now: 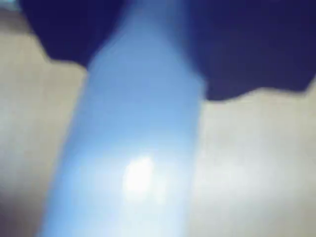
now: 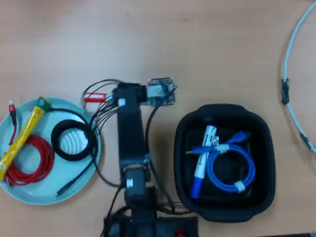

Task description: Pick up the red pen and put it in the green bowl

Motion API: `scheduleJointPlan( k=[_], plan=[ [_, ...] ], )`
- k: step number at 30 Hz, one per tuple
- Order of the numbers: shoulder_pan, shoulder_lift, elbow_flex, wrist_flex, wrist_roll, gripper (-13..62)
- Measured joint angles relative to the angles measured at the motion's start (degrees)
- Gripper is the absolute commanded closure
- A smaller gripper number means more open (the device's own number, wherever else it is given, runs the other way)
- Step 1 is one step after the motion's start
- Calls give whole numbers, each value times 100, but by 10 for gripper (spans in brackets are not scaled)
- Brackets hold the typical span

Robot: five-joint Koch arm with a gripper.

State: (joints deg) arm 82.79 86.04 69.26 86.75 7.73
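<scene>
1. Red pen (image 2: 94, 98), overhead view: only a short red and white piece shows. I cannot tell whether it is held in the gripper or rests on the table (image 2: 207, 44). It shows just past the far right rim of the green bowl (image 2: 45, 191), outside it and up against the left side of the arm's head.
2. Same view: the arm (image 2: 132, 138) reaches from its base at the near edge straight toward the far side. The gripper (image 2: 114, 97) is a dark block at the pen, half covered by black wires. I cannot tell whether its fingers are apart, closed or around the pen.
3. Same view, surroundings: the bowl, left of the arm, holds 3 things, a yellow marker (image 2: 20, 138), a red cable coil (image 2: 30, 163) and a black cable coil (image 2: 74, 140). On the right, a black tray (image 2: 224, 110) holds a white marker with a blue cap (image 2: 200, 165) and a blue cable (image 2: 232, 168). A pale cable (image 2: 288, 69) curves at the far right.
4. Wrist view: badly blurred. A broad blue bar (image 1: 138, 148) runs from top to bottom over beige table, with dark blue shapes across the top. Neither pen nor bowl can be made out here.
</scene>
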Motion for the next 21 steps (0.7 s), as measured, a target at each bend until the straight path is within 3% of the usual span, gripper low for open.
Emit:
scheduleJointPlan(
  k=[8,21],
  plan=[
    [-1354,879,0,-220,-211,562],
    [-3911,896,9,-1371,-220,562]
  ],
)
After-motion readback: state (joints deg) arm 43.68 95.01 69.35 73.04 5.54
